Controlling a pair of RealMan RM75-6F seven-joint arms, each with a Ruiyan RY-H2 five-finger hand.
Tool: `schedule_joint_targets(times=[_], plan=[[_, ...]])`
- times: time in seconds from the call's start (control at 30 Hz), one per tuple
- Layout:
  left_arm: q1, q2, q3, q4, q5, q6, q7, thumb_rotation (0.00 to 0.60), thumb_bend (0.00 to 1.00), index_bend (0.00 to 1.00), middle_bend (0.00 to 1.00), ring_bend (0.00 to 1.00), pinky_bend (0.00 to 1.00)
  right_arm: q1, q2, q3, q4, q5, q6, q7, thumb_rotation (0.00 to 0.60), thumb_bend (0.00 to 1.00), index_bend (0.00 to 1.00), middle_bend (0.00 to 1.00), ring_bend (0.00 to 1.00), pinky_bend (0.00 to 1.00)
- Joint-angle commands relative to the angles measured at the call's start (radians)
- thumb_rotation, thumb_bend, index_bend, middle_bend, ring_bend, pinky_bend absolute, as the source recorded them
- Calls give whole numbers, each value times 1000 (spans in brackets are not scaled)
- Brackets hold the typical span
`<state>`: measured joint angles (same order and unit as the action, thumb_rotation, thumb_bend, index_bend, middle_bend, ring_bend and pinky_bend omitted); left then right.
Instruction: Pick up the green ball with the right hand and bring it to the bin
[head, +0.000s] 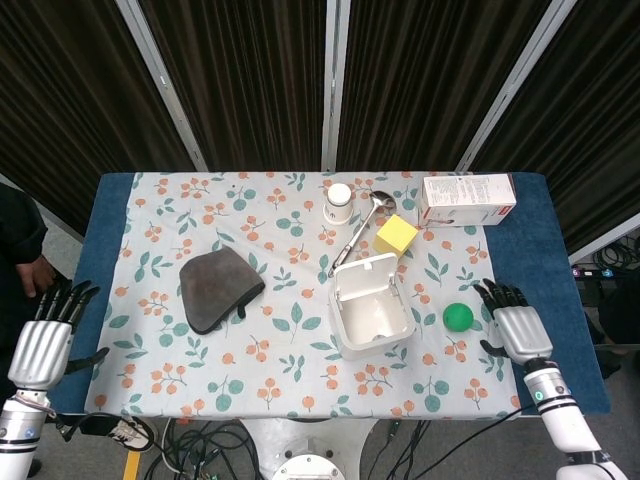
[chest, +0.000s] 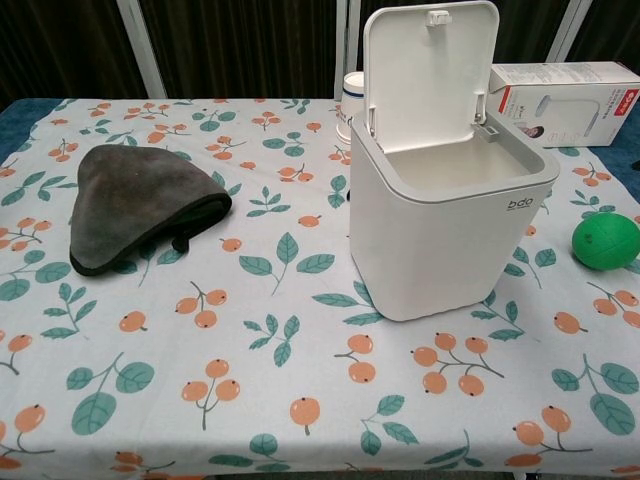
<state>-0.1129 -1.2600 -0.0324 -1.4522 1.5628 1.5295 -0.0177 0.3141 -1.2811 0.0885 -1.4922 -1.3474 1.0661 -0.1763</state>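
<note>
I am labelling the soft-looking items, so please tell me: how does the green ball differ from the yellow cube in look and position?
The green ball is round; the yellow cube has flat faces and corners. The ball lies on the right of the white bin, between it and the open right hand; the cube sits behind the bin, beside the spoon. Both rest on the floral cloth, untouched.
</note>
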Motion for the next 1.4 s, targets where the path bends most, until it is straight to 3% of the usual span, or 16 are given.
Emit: schedule_joint_targets(times=[0.03,0.2,0.33,0.6,0.73,1.0,1.17,1.4], plan=[[-1,-3,0,4,-6,-7,-4,600,0,128,103,0,62,28,-23,8,6,23,-30,-19,600,141,0,15,0,147],[-5,-4,0,9,-2,-9,-7,600,0,128,103,1,62,45,-48,10,14,40,-44,-31,600,146,0,47,5,213],[-3,-2,1,7,2,-3,-10,600,0,128,103,1,63,52,-60,8,19,53,-49,-31,600,155,18,106,96,329],[-1,-7,5,14,0,-6,-14,600,0,128,103,1,62,69,-87,-8,53,42,-57,-31,600,182,232,209,214,433],[-2,-8,4,14,4,-3,-13,600,0,128,103,1,63,70,-97,-14,63,26,-36,-41,600,215,380,324,315,494],[-4,-11,6,15,0,-12,-13,600,0,128,103,1,62,51,-97,-13,84,-36,61,12,600,277,668,532,526,674],[-4,-8,5,11,2,-9,-9,600,0,128,103,1,63,9,-26,-9,29,-130,205,122,600,278,698,546,539,688],[-5,-9,5,7,2,-10,-5,600,0,128,103,1,62,-45,88,2,-89,-276,419,178,600,278,707,556,547,694]])
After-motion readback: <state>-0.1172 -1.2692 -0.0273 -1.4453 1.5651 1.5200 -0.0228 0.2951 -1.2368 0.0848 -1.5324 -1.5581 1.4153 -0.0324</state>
